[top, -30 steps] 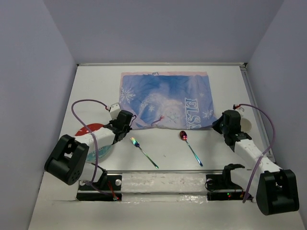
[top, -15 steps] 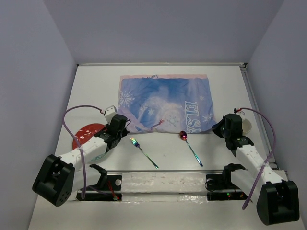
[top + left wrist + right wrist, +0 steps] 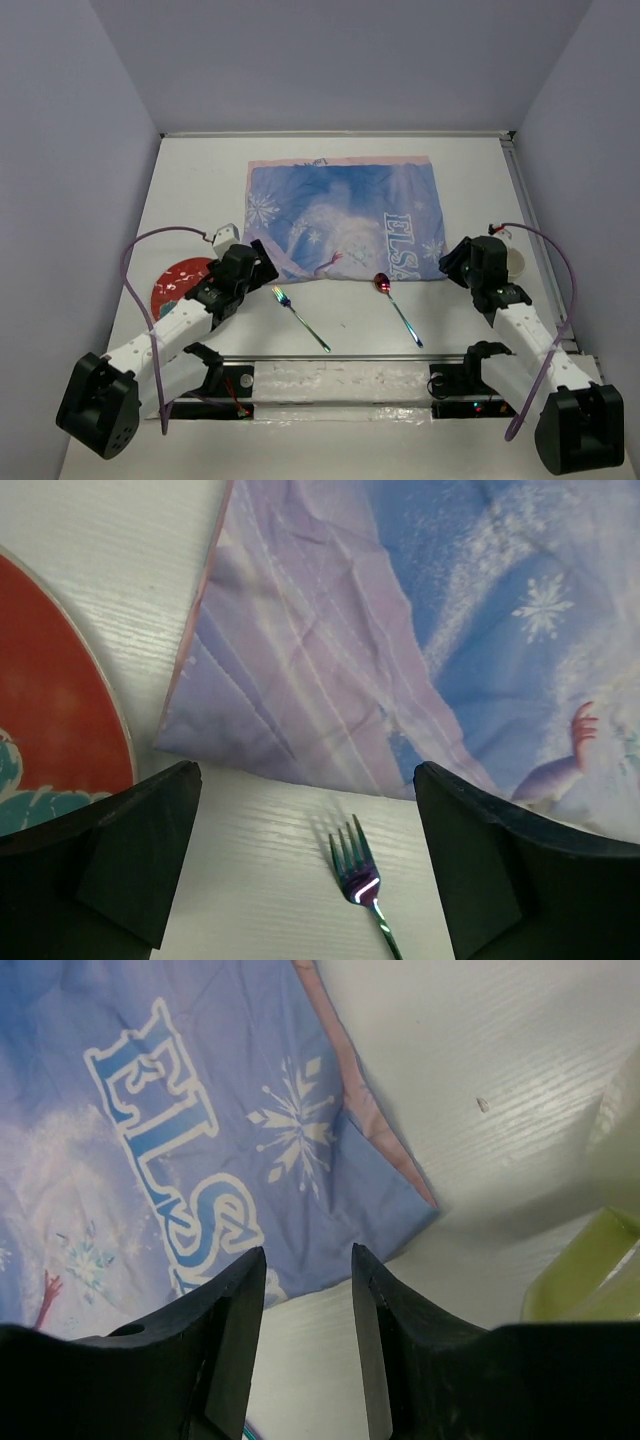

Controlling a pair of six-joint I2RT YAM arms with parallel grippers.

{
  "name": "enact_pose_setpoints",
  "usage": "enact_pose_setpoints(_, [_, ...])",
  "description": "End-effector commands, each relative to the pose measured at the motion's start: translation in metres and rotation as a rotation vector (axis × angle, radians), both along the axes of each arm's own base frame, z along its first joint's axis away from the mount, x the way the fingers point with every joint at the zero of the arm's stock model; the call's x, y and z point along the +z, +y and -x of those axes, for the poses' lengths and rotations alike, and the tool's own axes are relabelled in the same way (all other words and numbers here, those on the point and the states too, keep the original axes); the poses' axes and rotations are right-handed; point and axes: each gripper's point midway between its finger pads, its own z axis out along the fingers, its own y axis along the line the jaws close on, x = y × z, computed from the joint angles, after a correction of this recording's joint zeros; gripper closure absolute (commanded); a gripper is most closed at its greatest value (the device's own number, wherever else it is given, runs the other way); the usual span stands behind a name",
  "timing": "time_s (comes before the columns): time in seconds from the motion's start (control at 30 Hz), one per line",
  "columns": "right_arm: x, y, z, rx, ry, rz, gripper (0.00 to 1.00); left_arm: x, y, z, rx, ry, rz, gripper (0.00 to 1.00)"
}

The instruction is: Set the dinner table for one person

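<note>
Mat (image 3: 345, 215) is laid out mid-frame; plate (image 3: 175, 283) at left, fork (image 3: 300, 318) and spoon (image 3: 397, 305) below it aren't placed yet. Left gripper (image 3: 310, 865) and right gripper (image 3: 308, 1360) are spread apart, nothing gripped.

Matte white dinner table (image 3: 200, 170), creased cloth mat (image 3: 340, 210), glossy iridescent metal fork (image 3: 357, 880)

1 ea.: mat (image 3: 345, 215), fork (image 3: 303, 322), spoon (image 3: 400, 313), red plate (image 3: 168, 283), pale cup (image 3: 516, 261).
</note>
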Motion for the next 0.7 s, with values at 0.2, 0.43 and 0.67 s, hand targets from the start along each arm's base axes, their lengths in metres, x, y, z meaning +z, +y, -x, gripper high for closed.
enact_pose_setpoints(0.2, [0.073,0.068,-0.028,0.306,-0.202,-0.176,0.58,0.141,-0.038,-0.025,-0.171,-0.340,0.136,0.01])
enact_pose_setpoints(0.43, [0.121,0.199,-0.028,0.589,-0.299,-0.276,0.59,0.268,-0.023,-0.010,-0.205,-0.685,0.154,0.01])
enact_pose_setpoints(0.67, [0.128,0.337,-0.008,0.765,-0.299,-0.355,0.50,0.316,0.011,0.014,-0.132,-0.846,0.123,0.01])
